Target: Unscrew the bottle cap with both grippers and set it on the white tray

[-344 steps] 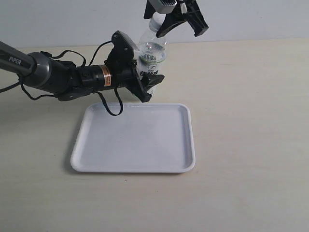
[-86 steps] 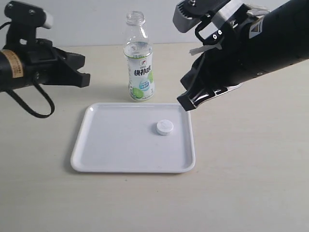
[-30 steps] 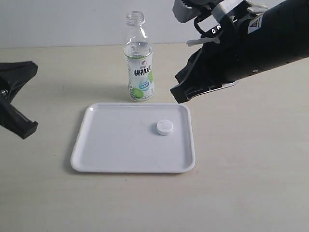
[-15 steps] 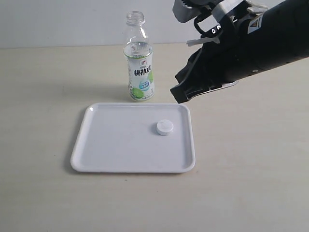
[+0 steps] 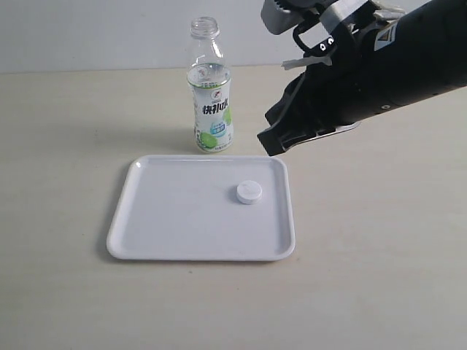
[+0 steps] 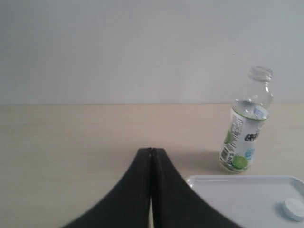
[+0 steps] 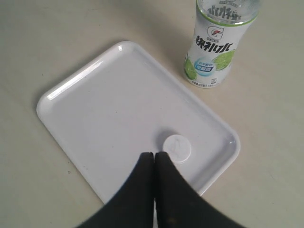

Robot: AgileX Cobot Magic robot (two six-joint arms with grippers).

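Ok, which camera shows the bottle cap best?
The right wrist view: the bottle cap lies whole and large on the white tray, close to the tips of the shut right gripper. The exterior view shows it whole but smaller; the left wrist view catches it small and blurred at the picture's edge.

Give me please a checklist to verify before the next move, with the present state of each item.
1. Bottle cap lies inside the white tray, away from its rim: ok.
2. Bottle stands upright on the table beyond the tray, neck open: ok.
3. Left gripper shut, holding nothing: ok.
4. Right gripper shut, holding nothing, not touching the cap: ok.
5. Cap's open side up or down: down.
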